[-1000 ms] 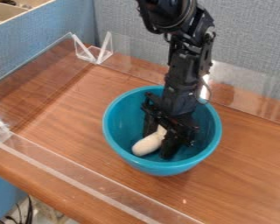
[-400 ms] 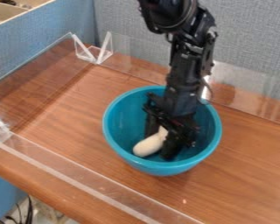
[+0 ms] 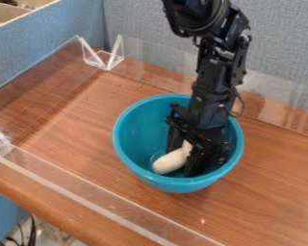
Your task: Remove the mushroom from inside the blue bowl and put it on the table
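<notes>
Tool [image 3: 195,152] sits deep inside the blue bowl [image 3: 134,135], jaws closed on the mushroom [image 3: 171,159], whose pale stem shows near the bowl's floor. Extraction looks underway; next comes a lift clear of the rim, then across to bare tabletop [image 3: 80,106].

The mushroom [image 3: 172,159] lies inside the blue bowl [image 3: 134,136] on the table [image 3: 66,115].

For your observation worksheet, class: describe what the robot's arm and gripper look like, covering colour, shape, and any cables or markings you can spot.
The arm is black all over, built from blocky, boxy segments joined at bulky joints, with a rounded section at the top. A few small pale spots show on its side, too small to read. The gripper is black too, with slim, straight fingers. A thin black cable loops out on the right side near the wrist.
</notes>
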Tool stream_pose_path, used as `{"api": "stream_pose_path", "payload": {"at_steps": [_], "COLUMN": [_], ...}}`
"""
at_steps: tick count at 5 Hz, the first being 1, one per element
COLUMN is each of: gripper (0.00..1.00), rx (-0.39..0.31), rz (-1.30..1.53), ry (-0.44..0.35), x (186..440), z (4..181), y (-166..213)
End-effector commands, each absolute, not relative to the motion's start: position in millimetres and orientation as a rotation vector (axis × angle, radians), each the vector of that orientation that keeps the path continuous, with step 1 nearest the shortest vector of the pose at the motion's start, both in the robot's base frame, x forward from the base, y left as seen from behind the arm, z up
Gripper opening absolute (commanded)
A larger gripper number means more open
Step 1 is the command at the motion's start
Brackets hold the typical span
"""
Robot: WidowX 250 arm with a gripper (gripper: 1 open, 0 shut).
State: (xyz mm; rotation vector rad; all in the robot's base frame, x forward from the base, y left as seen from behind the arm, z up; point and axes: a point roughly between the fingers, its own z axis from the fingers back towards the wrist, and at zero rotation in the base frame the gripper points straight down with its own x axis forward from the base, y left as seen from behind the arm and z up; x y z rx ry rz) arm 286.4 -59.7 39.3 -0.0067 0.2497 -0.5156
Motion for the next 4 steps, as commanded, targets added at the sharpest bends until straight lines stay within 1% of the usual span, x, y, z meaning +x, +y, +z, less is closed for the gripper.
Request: {"api": "stream_pose_path", "payload": {"at_steps": [1, 3, 4], "gripper": [0.00, 0.00, 0.00], "rx": [0.002, -0.005, -0.006], "rz": [-0.540, -0.569, -0.597], "ry": [0.143, 0.116, 0.104], "x": [297, 295, 294], "z": [72.0, 84.6, 87.7], "y": [-67, -82, -94]}}
